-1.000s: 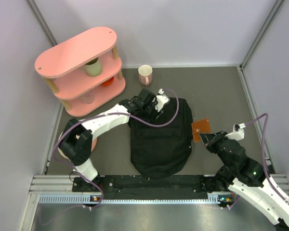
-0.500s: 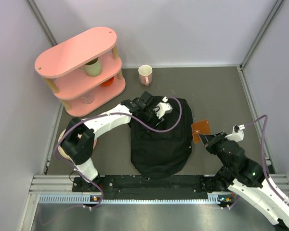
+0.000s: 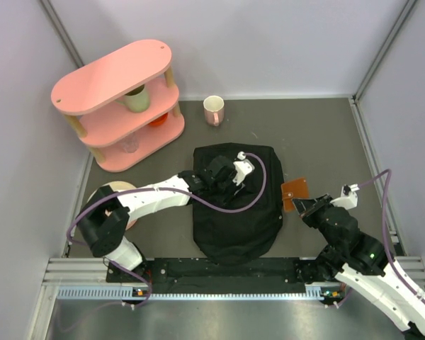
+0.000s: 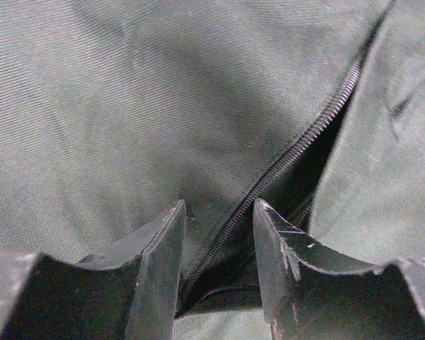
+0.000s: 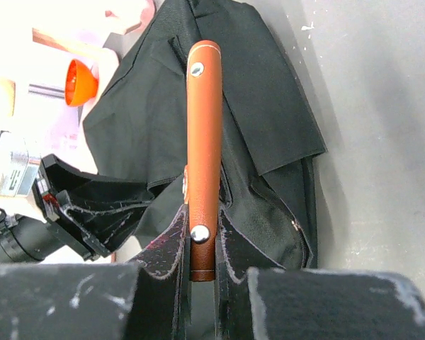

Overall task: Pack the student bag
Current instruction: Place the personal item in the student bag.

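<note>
The student bag (image 3: 235,212), a black floppy backpack, lies flat in the middle of the table. My left gripper (image 3: 231,172) rests on its upper part. In the left wrist view the left gripper (image 4: 218,212) has its jaws apart, straddling a partly open zip (image 4: 297,145) in the bag's fabric. My right gripper (image 3: 302,206) sits just right of the bag, shut on a thin brown notebook (image 3: 295,190). In the right wrist view the right gripper (image 5: 202,221) holds the notebook (image 5: 204,127) edge-on, with the bag (image 5: 269,120) behind it.
A pink three-tier shelf (image 3: 113,74) stands at the back left, holding a green mug (image 3: 136,99), an orange item (image 3: 158,122) and a clear glass (image 3: 129,145). A white-and-pink mug (image 3: 213,109) stands behind the bag. A pale round object (image 3: 112,193) lies at the left.
My left gripper has moved from the bag's far top edge toward the near side, onto the bag's upper middle. The bag's top edge now shows. The right arm has barely moved.
</note>
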`<state>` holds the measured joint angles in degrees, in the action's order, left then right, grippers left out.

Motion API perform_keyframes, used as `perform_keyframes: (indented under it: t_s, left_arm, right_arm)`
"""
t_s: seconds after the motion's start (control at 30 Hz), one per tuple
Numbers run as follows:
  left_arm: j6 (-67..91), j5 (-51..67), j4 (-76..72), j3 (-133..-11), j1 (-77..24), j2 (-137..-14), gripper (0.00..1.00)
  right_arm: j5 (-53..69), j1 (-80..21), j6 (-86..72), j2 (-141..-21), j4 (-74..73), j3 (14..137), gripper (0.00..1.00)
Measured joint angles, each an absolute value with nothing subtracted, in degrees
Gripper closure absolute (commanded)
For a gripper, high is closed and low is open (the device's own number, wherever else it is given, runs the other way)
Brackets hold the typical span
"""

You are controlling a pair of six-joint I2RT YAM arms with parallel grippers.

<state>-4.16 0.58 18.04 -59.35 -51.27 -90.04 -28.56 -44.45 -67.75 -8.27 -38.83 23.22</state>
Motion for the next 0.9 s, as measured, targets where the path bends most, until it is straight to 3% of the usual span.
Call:
perform_keyframes:
  t_s: [0.2,0.3,0.43,0.9]
  left_arm:
    - [-1.37,-7.51,12.53,-57.17,-53.12,-90.13,0.64]
    - [-0.71,-9.39,9.87,-56.23,-53.19,-90.15,0.82]
    - [0.75,-11.07,7.84,-55.7,-53.15,-90.15,0.98]
    - [3.11,-14.96,6.28,-54.06,-52.9,-88.4,1.0]
  right_arm:
    - [-28.36,-44.45,-67.75,-8.27,-38.83,23.22,0.94]
    - [-28.32,-44.45,-67.77,-8.27,-38.85,23.22,0.93]
    - [-28.14,-44.45,-67.79,-8.27,-38.85,23.22,0.93]
    - [-26.74,-44.45,-68.16,-8.27,-38.85,23.22,0.94]
